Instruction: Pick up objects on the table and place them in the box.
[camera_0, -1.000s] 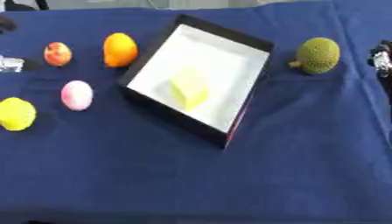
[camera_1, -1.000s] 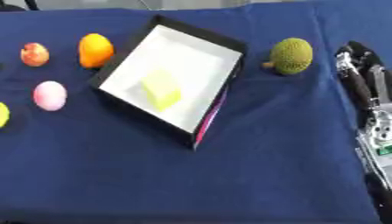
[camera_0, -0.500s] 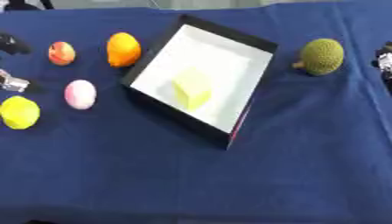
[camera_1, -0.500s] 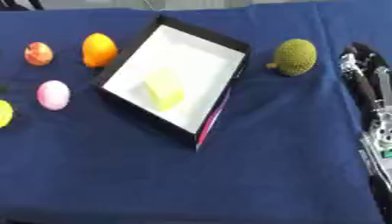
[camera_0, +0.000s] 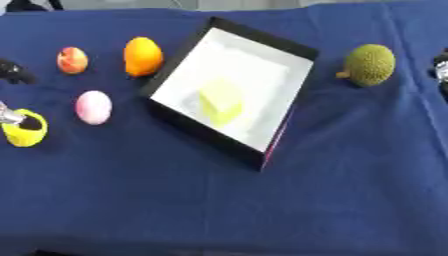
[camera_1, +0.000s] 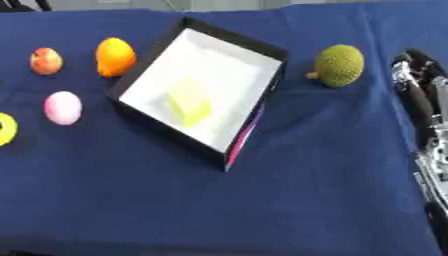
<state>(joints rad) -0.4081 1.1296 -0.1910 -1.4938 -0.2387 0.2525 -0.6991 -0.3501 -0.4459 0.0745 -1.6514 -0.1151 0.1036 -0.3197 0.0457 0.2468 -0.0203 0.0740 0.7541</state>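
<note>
Left hand (camera_0: 12, 116) at yellow fruit (camera_0: 24, 131) — grip state unclear. You seat fingers around it, lift clear of pink egg (camera_0: 94, 106), drop into box (camera_0: 302, 50). Right hand (camera_1: 418, 90) idle, fingers relaxed.

Matt cloth (camera_0: 219, 200) (blue), bumpy green fruit (camera_1: 339, 65)

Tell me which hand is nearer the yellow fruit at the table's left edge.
Left. The left hand touches the yellow fruit from its upper left; the right hand lies along the table's far right edge, beyond the box.
</note>
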